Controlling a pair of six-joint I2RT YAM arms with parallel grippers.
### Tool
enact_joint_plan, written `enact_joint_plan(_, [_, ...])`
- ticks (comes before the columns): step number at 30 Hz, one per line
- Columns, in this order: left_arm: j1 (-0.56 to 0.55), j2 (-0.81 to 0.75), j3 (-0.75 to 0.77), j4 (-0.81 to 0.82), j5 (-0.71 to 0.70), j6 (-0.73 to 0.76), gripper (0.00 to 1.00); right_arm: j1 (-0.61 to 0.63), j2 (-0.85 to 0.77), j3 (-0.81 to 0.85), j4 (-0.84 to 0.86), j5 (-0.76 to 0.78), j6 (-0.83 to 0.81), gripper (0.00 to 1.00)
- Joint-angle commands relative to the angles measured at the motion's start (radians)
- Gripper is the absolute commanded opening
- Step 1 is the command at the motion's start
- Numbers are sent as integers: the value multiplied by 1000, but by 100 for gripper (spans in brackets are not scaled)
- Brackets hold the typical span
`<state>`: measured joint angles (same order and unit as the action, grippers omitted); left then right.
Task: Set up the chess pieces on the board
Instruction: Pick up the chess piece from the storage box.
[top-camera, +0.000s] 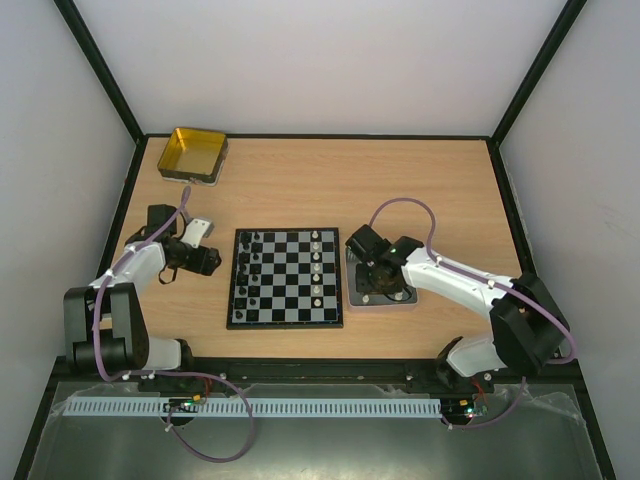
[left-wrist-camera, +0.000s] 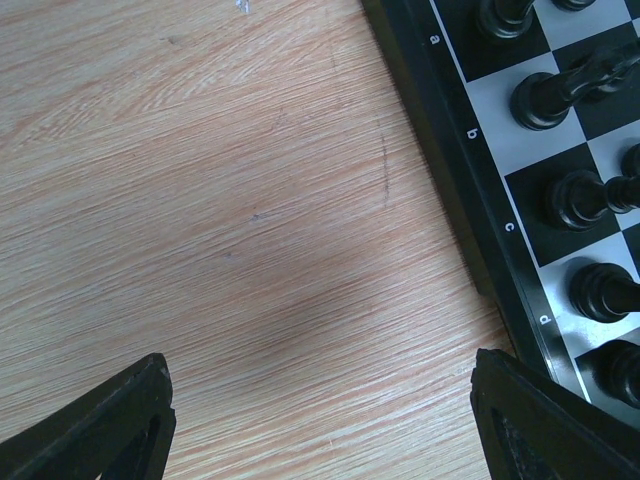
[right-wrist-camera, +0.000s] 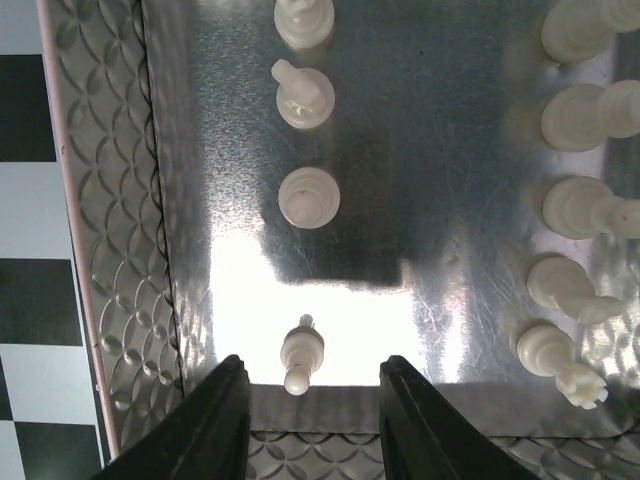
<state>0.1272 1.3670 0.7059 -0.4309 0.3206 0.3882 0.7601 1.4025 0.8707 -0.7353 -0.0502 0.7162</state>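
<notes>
The board (top-camera: 285, 322) lies mid-table. Several black chess pieces (top-camera: 250, 270) stand in its left columns, and a few white ones (top-camera: 317, 265) stand right of centre. My left gripper (top-camera: 205, 262) rests just left of the board, open over bare wood (left-wrist-camera: 320, 365), with black pieces (left-wrist-camera: 545, 95) at the view's right edge. My right gripper (top-camera: 368, 275) hangs over the silver tray (top-camera: 352, 300). It is open, and a small white piece (right-wrist-camera: 302, 355) stands between its fingers (right-wrist-camera: 225, 420), touching neither. More white pieces (right-wrist-camera: 308, 197) stand in the tray (right-wrist-camera: 110, 250).
A yellow square tin (top-camera: 193, 153) sits at the far left corner of the table. The tray touches the board's right edge. Black frame posts and white walls enclose the table.
</notes>
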Motion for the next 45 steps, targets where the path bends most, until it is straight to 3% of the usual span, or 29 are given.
enact_joint_plan(1, [-5, 2, 20, 2, -3, -6, 81, -2, 8, 32, -68, -21, -44, 35])
enact_joint_plan(16, [-5, 10, 19, 6, -3, -8, 81, -4, 97, 23, -9, -89, -76, 27])
enact_joint_plan(34, [-5, 6, 19, 6, -3, -8, 81, -4, 128, -24, 39, -106, -77, 27])
enact_joint_plan(45, [-5, 2, 18, 7, -2, -8, 81, -4, 131, -36, 45, -104, -76, 14])
